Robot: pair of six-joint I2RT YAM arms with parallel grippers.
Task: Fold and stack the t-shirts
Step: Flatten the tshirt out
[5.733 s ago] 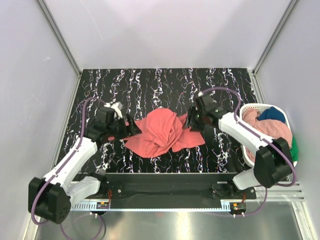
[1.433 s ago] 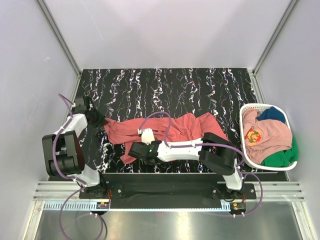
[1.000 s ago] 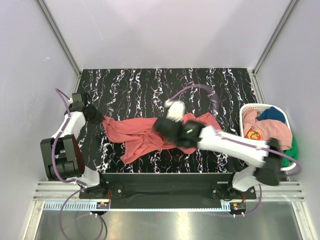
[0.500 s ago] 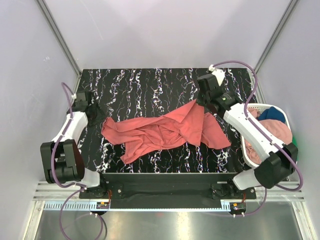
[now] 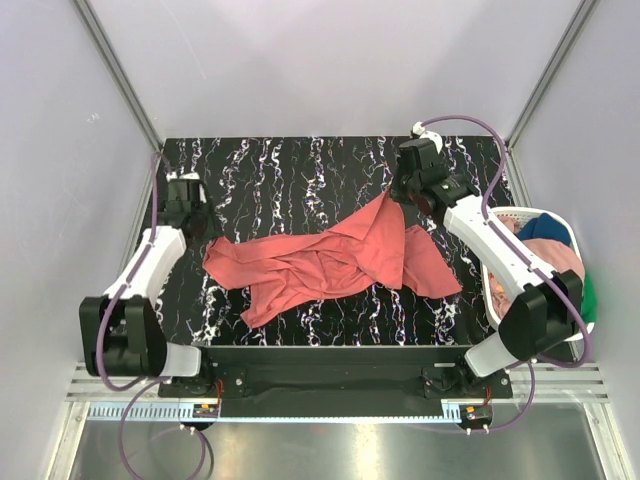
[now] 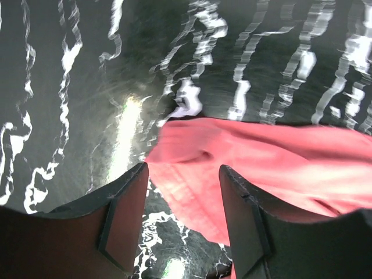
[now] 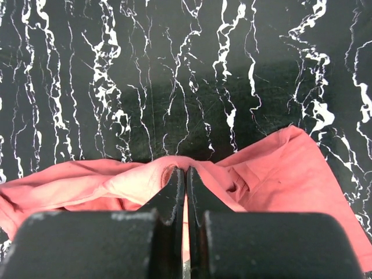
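Note:
A coral-red t-shirt (image 5: 320, 262) lies stretched and rumpled across the middle of the black marbled table (image 5: 300, 165). My right gripper (image 5: 392, 194) is shut on a fold of its upper edge (image 7: 192, 165), lifting that edge toward the back right. My left gripper (image 5: 198, 225) stands open just off the shirt's left end (image 6: 192, 168), its fingers (image 6: 125, 200) apart with nothing between them. More t-shirts, dusty pink (image 5: 560, 262), dark blue (image 5: 548, 228) and green (image 5: 589, 298), lie heaped in the basket at the right.
A white plastic laundry basket (image 5: 498, 215) stands at the table's right edge. Grey walls with metal frame posts close in the table on three sides. The arms' base rail (image 5: 330, 375) runs along the near edge.
My left gripper has let go of the shirt's left end and drawn back from it. My right gripper swept from the table's middle to the back right, carrying the shirt's edge.

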